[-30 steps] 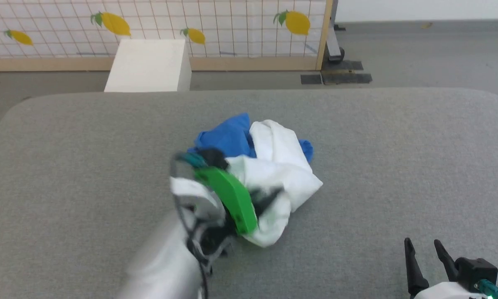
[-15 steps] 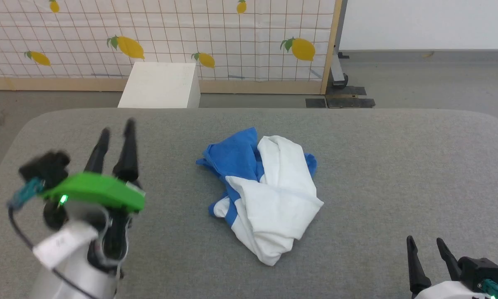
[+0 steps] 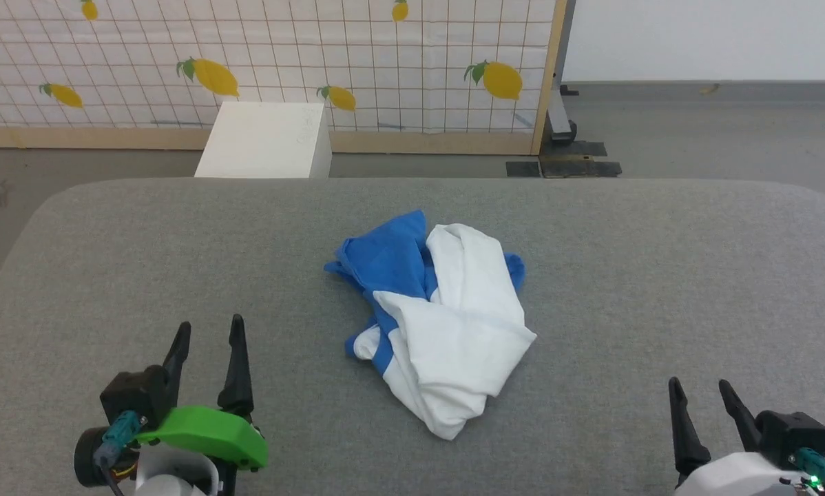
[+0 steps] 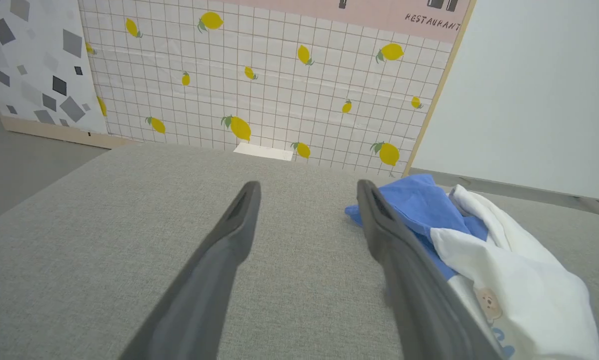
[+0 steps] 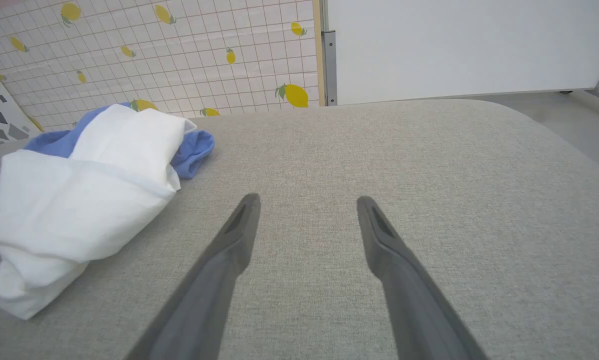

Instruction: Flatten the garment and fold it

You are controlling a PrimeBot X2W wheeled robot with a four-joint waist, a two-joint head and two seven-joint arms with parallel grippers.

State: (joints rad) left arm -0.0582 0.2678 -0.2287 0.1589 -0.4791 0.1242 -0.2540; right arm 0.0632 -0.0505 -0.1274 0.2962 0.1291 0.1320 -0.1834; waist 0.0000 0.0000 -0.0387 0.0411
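The left end effector (image 3: 211,322) waits near the front left of the grey table (image 3: 660,262). Its two fingers are spread wide and hold nothing. The garment (image 3: 447,324) lies in a crumpled heap in the middle of the table, well apart from both arms. The right end effector (image 3: 697,383) waits at the front right, and it is also spread wide and empty.

The job now looks like the very start: opening up the heap so it can lie flat. A good way is for the left one to pinch the loose blue part on the heap's left side. The right one can pinch the white edge on the right side. Each should grab only one layer, not a whole bunch. Then they should pull apart slowly and stay low, so the cloth slides open and does not twist more.

From the head view, the heap is longer from far to near than from side to side. Its blue end lies at the far side, a little to the left. Its white tip points toward the robot. The left wrist view shows a small bear print (image 4: 487,300) on the white part.
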